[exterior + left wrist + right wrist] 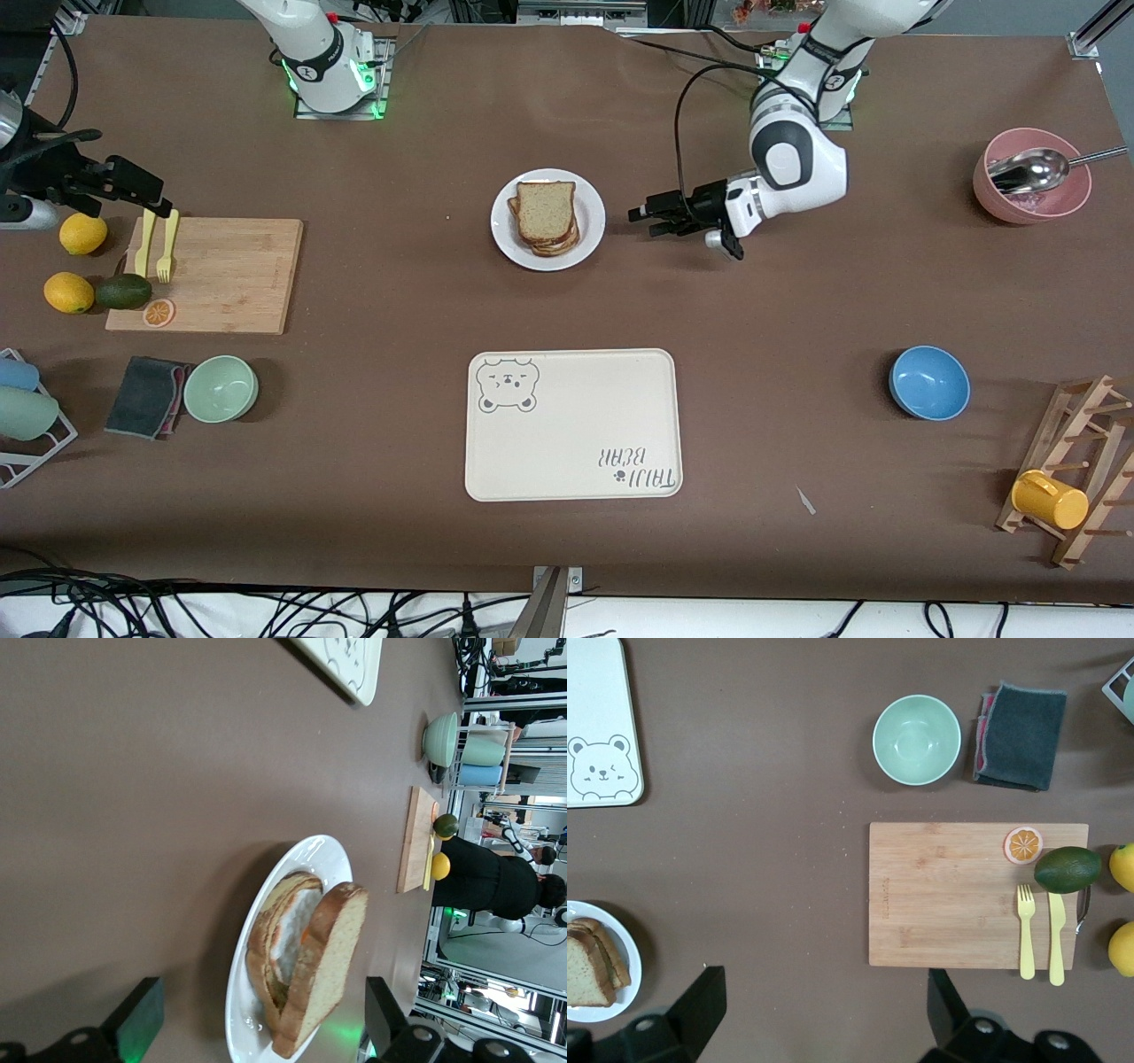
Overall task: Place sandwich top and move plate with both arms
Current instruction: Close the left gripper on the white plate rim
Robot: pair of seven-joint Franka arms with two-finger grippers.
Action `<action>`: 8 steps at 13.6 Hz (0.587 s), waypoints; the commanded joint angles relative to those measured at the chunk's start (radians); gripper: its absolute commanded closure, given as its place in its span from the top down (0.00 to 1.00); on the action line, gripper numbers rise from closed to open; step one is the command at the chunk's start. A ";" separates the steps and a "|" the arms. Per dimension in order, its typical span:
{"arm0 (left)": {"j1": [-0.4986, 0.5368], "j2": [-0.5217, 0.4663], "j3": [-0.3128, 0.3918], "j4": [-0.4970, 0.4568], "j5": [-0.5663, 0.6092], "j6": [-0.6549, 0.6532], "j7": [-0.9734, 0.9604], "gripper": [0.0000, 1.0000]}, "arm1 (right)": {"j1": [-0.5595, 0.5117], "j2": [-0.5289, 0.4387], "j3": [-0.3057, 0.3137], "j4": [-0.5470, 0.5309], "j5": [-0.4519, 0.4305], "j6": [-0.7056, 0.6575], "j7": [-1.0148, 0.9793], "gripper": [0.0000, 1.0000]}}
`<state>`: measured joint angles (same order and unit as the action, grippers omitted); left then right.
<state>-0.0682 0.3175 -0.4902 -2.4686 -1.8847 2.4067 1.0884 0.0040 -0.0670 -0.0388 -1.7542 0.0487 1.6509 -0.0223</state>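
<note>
Clock bearings taken from the front view.

Noted plate (592, 232) mid-table, at 12 o'clock from tray (567, 461). Found sandwich top (545, 211) already on the stack on that plate, uppermost slice, lying flat, crust edges out of line with the slices below. Seen in the left wrist view: white and orange filling under it.

Logged left gripper (648, 221) at 3 o'clock from plate, low over bare table, just beside the rim but apart from it, fingers pointed at the plate. Spread wide, gripping nothing.

Logged right gripper (824, 1014) up in the air at the right arm's end of the table, over the board (221, 275) edge near fork (166, 248) and knife (144, 246). Also spread wide, nothing between the fingers.

Read on tray, upside down from this camera: roughly "TAIJI BEAR", with a small paw mark beside it; bear face drawn in the diagonally opposed corner. Found no other legible writing.

Noted elsewhere:
- blue bowl (928, 383) at 3 o'clock from tray
- green bowl (221, 388) at 9 o'clock from tray, dark cloth (143, 396) close beside it
- pink bowl (1028, 208) with metal ladle (1032, 170) in it, at 3 o'clock from plate, well apart
</note>
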 commanded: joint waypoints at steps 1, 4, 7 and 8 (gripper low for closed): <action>-0.017 0.074 -0.042 0.028 -0.156 0.046 0.146 1.00 | 0.024 -0.004 0.002 0.019 -0.013 -0.052 0.001 1.00; -0.100 0.107 -0.041 0.066 -0.290 0.098 0.195 1.00 | 0.028 0.003 0.005 0.025 -0.043 -0.052 -0.005 1.00; -0.143 0.143 -0.041 0.094 -0.372 0.114 0.249 0.97 | 0.033 0.003 0.005 0.025 -0.053 -0.052 0.002 1.00; -0.143 0.159 -0.041 0.096 -0.382 0.114 0.275 0.96 | 0.031 0.006 0.002 0.025 -0.050 -0.052 -0.004 1.00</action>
<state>-0.2107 0.4294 -0.5268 -2.4033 -2.2161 2.5001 1.2848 0.0312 -0.0667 -0.0335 -1.7499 0.0128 1.6198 -0.0220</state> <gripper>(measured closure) 0.026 0.000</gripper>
